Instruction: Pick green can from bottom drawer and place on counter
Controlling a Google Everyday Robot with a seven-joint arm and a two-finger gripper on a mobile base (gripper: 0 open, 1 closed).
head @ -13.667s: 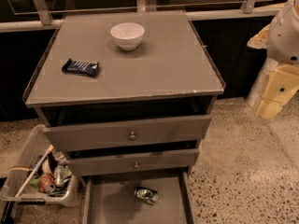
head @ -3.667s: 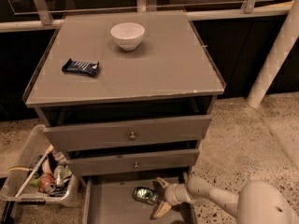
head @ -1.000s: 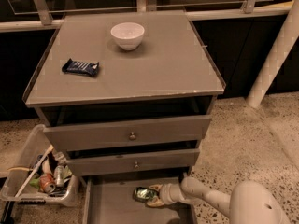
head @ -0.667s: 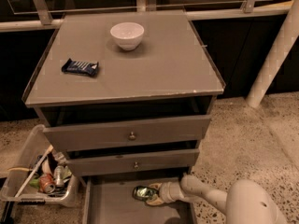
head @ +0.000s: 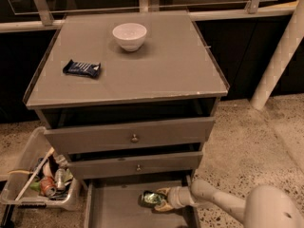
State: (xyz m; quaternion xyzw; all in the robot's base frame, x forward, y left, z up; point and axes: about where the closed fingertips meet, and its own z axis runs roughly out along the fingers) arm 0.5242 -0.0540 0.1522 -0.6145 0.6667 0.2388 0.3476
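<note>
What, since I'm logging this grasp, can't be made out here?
Camera view:
Green can: right end hidden by the gripper, which sits in the bottom drawer.
Bottom drawer: front cut off by the lower edge.
Wrapper on the counter: print too small to read.

The bottom drawer (head: 114,209) runs off the lower edge, so its front is out of sight. At 5 o'clock the gripper (head: 161,200) sits in that drawer against the green can (head: 150,198), covering the can's 3 o'clock end. Its arm (head: 219,202) is cut by the bottom edge. At 8 o'clock a bin (head: 33,204) is clipped by the left edge, its jumbled contents hard to name. The print on the dark wrapper (head: 81,68) is unreadable.
</note>
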